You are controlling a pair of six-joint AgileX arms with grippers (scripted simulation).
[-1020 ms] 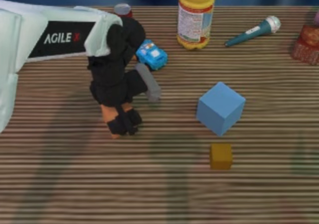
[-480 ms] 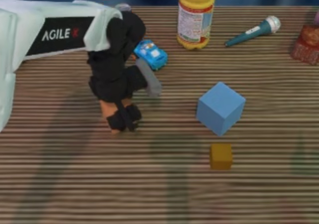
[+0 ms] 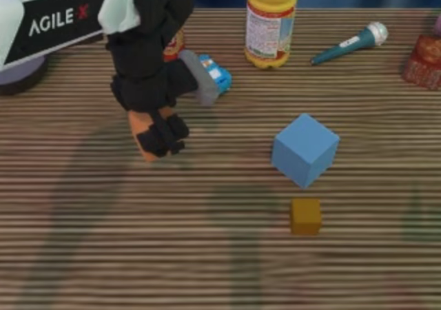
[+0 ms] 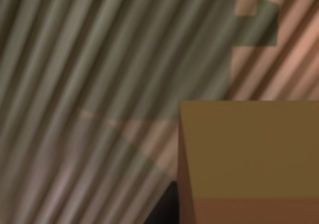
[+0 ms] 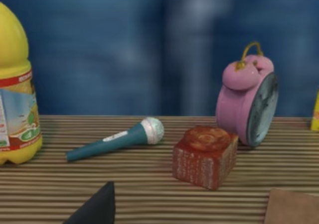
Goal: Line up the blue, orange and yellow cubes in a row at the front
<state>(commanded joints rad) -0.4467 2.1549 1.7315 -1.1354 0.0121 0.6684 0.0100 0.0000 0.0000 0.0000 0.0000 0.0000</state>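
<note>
Nearest the front edge of the striped wooden table [image 3: 207,269] sits the small matte mustard-yellow cube [image 3: 305,215], resting flat. Just behind it, close but apart, stands the large light-blue matte cube [image 3: 304,149], turned so one corner faces forward. To the left, and a little farther back, the left gripper [image 3: 160,136] hangs over the table with its jaws closed on the medium orange matte cube [image 3: 142,132]; the left wrist view shows that cube [image 4: 249,159] filling the lower corner with the planks below it.

All three cubes look rigid, plain and light, with flat matte faces that should not slip much. Opposite parallel faces near mid-height seem the safest hold. The blue one, being wide, probably needs nearly the full jaw opening, squared to its rotated sides.

Farther back lie a small blue toy car [image 3: 217,76], a yellow plastic juice bottle [image 3: 271,24] and a teal toy microphone [image 3: 348,43]. The right arm is out of the top view; its jaw state cannot be told.
</note>
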